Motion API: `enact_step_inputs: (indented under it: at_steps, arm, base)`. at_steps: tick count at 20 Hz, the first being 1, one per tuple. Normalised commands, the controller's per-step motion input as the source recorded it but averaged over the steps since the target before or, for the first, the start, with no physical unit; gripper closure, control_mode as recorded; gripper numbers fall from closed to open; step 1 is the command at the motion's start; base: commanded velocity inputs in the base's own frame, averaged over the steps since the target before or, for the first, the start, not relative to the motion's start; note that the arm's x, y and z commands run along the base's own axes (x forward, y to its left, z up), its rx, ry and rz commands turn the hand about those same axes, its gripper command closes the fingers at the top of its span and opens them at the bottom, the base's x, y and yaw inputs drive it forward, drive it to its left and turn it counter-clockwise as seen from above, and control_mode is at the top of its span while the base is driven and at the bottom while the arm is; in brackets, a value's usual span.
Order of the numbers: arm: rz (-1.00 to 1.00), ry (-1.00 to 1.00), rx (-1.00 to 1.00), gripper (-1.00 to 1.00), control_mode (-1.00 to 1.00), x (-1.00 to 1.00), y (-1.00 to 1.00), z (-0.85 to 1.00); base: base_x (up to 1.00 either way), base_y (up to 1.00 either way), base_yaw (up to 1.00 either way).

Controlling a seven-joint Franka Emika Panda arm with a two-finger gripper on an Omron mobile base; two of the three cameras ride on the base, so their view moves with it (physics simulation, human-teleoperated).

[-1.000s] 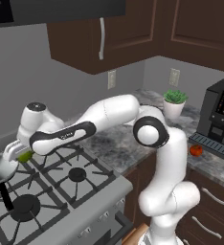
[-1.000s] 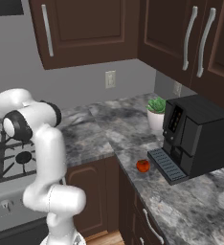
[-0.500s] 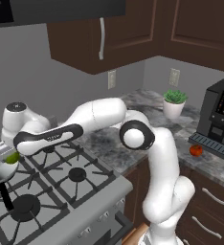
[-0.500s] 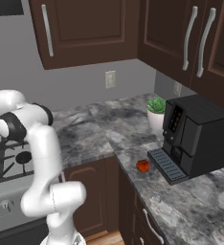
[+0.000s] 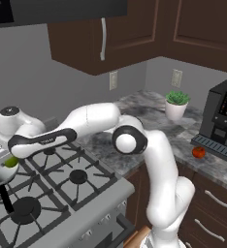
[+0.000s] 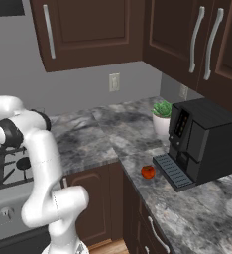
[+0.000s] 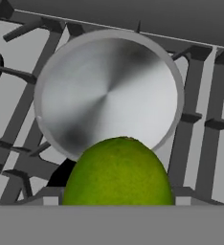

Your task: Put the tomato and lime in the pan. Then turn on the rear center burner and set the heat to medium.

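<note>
hand (image 5: pixel 5 160): closed on lime (image 7: pixel 117 172), above pan (image 7: pixel 109 95)
tomato (image 6: pixel 147 171): on surface (image 6: pixel 113 134), beside coffee machine (image 6: pixel 207 144)
</note>
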Motion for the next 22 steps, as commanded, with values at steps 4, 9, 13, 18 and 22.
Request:
enact_step_inputs:
  at_steps: [4, 9, 13, 18, 22]
  arm:
    - [0.00, 0.00, 0.00, 1.00, -1.00, 0.22, 0.08, -0.32]
    - [0.00, 0.00, 0.00, 1.00, -1.00, 0.24, 0.14, -0.29]
    - [0.00, 0.00, 0.00, 1.00, -1.00, 0.27, 0.19, -0.14]
    - [0.00, 0.00, 0.00, 1.00, -1.00, 0.19, 0.29, 0.00]
    - [0.00, 0.00, 0.00, 1.00, -1.00, 0.06, 0.21, -0.06]
  base:
    - [0.00, 0.00, 0.00]
    - [0.00, 0.00, 0.00]
    - [0.00, 0.00, 0.00]
    - [0.00, 0.00, 0.00]
    - [0.00, 0.00, 0.00]
